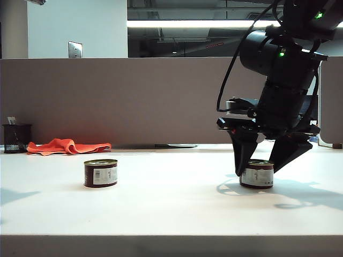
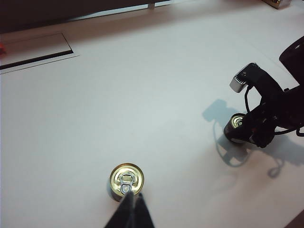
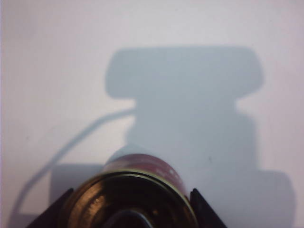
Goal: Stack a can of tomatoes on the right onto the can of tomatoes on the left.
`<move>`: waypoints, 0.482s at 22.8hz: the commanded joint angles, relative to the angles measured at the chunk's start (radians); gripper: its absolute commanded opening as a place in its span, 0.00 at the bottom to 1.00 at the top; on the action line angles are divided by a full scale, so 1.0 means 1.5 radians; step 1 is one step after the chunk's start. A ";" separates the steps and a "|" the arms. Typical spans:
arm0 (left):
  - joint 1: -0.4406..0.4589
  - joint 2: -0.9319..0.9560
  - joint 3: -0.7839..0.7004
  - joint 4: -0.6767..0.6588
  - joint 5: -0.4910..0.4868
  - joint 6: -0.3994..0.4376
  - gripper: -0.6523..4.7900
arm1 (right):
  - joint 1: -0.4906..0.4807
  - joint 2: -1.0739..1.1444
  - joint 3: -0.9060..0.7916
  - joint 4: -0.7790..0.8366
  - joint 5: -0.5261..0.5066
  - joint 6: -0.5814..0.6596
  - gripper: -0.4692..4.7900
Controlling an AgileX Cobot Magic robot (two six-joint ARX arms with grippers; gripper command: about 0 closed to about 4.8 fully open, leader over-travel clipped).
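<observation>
Across a white table [image 1: 171, 214]: two tomato cans standing upright, well apart. Left can [image 1: 101, 173] alone, gold lid with pull tab up. Right can [image 1: 256, 174] flanked by right gripper [image 1: 265, 160], dark fingers spread, one at each side close to the rim; contact not determinable. Left gripper [image 2: 130, 211] raised, away from the left can, fingertips pressed together, nothing between. Behind the table: grey partition wall [image 1: 134, 96]; on the table's back left: orange cloth [image 1: 67, 145], black mesh cup [image 1: 16, 138]. Ceiling strip light on.
</observation>
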 commanded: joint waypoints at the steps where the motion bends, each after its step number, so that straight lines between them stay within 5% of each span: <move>1: 0.001 -0.002 0.005 0.003 0.000 0.004 0.12 | 0.001 -0.004 0.026 0.001 -0.001 -0.002 0.66; 11: 0.001 -0.002 0.005 0.027 -0.089 0.034 0.12 | 0.053 -0.003 0.244 -0.050 -0.056 -0.002 0.66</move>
